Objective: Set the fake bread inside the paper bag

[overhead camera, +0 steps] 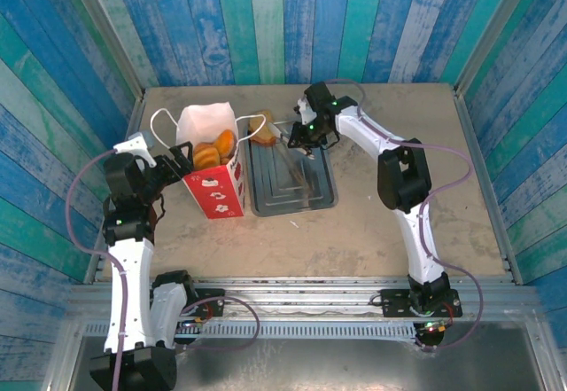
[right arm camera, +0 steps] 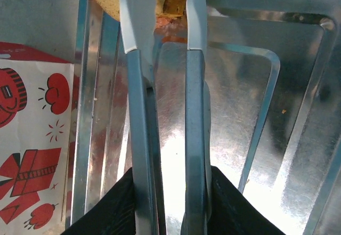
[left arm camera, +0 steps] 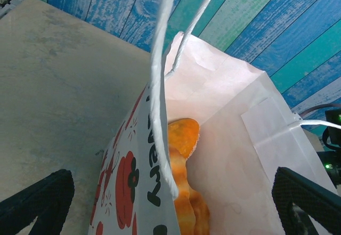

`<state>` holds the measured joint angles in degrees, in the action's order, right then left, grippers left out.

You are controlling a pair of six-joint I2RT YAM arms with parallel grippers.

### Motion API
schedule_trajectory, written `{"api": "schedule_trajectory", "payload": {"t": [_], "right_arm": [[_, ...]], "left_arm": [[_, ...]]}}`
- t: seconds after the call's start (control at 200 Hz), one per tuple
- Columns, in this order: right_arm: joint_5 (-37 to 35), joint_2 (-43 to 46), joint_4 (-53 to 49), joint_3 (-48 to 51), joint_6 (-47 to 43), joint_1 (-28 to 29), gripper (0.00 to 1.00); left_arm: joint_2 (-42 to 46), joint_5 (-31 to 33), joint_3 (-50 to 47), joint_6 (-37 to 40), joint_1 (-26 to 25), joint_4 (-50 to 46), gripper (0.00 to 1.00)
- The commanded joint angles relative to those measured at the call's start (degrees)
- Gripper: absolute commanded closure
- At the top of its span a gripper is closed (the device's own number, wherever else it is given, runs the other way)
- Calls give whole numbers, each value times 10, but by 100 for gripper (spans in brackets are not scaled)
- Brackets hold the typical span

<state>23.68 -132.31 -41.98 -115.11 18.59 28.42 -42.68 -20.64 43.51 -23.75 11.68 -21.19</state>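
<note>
The grey metal tray (overhead camera: 306, 198) lies bare across its middle; the paper bag (overhead camera: 217, 191) stands upright just beside the tray's left edge, mouth open, with several pieces of fake bread (overhead camera: 217, 150) inside. The left gripper (overhead camera: 177, 162) sits on the side of the bag away from the tray, jaws spread wide with the bag's wall and a cord handle between them. The right gripper (right arm camera: 162, 11) lies along the tray toward its far left corner, where one brown slice (overhead camera: 260, 125) rests; the fingers hold a pair of tongs with the slice at the tongs' tips, but whether they have bitten on it I cannot tell. The step in hand looks like taking that slice; best to close squarely across its thickness, lift clear of the tray's rim before swinging left, and let go only above the bag's mouth, off the handles; a skewed pinch on the piece could squirt it away.
</note>
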Motion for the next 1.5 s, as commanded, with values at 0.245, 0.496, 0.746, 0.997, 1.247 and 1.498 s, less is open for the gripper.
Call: {"api": "schedule_trajectory", "payload": {"t": [0.245, 0.496, 0.746, 0.997, 1.247, 1.498], "right_arm": [[-24, 83, -1, 48, -7, 3, 79], [-50, 183, 20, 137, -4, 2, 82], [-78, 298, 23, 209, -7, 2, 83], [-107, 423, 9, 271, -9, 2, 82], [-134, 512, -33, 278, -13, 3, 82], [-173, 566, -58, 246, -23, 28, 82]], "left_arm": [[15, 25, 20, 13, 3, -29, 1], [21, 51, 44, 4, 3, -63, 5], [38, 82, 60, -2, 2, -90, 5], [48, 89, 65, 4, 2, -112, 5], [17, 17, 70, -16, 3, -115, 4], [-23, -59, 85, -24, 2, -99, 0]]}}
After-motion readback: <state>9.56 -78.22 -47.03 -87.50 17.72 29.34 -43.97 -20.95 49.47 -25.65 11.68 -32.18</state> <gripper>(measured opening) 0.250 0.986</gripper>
